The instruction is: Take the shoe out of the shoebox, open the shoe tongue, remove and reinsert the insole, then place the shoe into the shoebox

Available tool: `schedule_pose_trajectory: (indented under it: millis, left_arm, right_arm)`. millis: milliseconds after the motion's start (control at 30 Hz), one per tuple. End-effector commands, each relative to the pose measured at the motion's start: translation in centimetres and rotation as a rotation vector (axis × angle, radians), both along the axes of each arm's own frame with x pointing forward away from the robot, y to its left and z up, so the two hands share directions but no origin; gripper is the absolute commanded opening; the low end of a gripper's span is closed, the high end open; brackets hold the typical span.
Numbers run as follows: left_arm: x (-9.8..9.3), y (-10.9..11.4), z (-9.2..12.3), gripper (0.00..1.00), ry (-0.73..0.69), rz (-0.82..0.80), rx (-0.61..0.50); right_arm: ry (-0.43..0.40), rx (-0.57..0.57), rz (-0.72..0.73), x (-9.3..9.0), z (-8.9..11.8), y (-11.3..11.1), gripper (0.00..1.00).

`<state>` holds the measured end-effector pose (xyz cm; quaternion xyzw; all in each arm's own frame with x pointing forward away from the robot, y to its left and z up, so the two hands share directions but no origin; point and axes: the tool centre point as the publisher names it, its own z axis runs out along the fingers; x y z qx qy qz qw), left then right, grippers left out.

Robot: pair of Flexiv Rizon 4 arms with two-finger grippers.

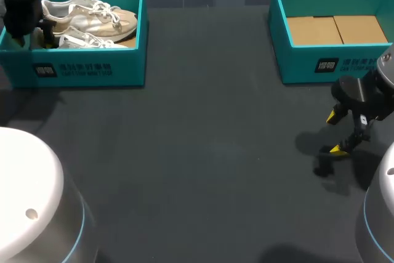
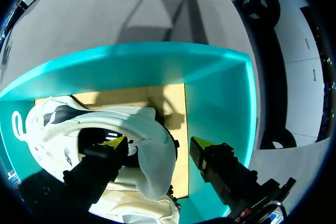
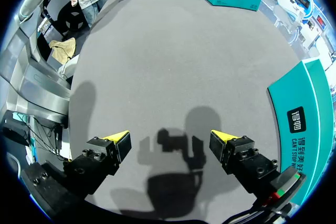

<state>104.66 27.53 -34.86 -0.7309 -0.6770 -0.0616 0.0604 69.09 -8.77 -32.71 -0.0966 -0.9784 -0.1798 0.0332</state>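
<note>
In the left box (image 1: 92,69), left claw (image 2: 157,145) is spread astride the heel of the shoe (image 2: 142,124), one finger inside, not pinching yet, so a shallow bite could slip or drag the box; right claw (image 3: 170,142) hangs spread over the table (image 1: 203,152).

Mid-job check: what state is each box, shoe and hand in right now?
Left shoebox: open-topped, occupied.
Right shoebox: open-topped, empty.
Shoes: both in the left box, not yet taken out.
Left hand: open, astride one shoe's heel.
Right hand: open, empty, over the table.
</note>
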Motion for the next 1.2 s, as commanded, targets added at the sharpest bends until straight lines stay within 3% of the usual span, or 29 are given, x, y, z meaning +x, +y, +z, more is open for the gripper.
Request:
schedule_pose_trajectory:
  millis: [33,200,433,633,767,933,1067,1200]
  left_arm:
    - [0.5,0.0,-0.7,0.74,0.007,0.002,0.006]
    - [0.8,0.4,-1.1,0.67,0.011,0.006,0.011]
    - [1.0,0.6,-1.8,0.69,0.012,0.006,0.024]
    - [1.2,0.6,-2.3,0.65,0.017,0.006,0.033]
    - [1.3,0.5,-2.4,0.49,0.020,0.008,0.036]
    - [1.3,0.5,-2.5,0.45,0.024,0.009,0.040]
    - [1.2,0.6,-2.6,0.35,0.024,0.009,0.047]
    - [1.0,0.8,-2.5,0.08,0.021,0.007,0.052]
  right_arm:
    - [-0.002,-0.002,0.000,-0.1,0.0,0.0,1.00]
    - [-0.002,-0.002,0.000,-0.1,0.0,0.0,1.00]
    - [-0.002,-0.002,0.000,-0.1,0.0,0.0,1.00]
    - [-0.002,-0.002,0.000,-0.1,0.0,0.0,1.00]
    - [-0.002,-0.002,0.000,-0.1,0.0,0.0,1.00]
    - [-0.002,-0.002,0.000,-0.1,0.0,0.0,1.00]
    - [-0.002,-0.002,0.000,-0.1,0.0,0.0,1.00]
    - [-0.002,-0.002,0.000,-0.1,0.0,0.0,1.00]
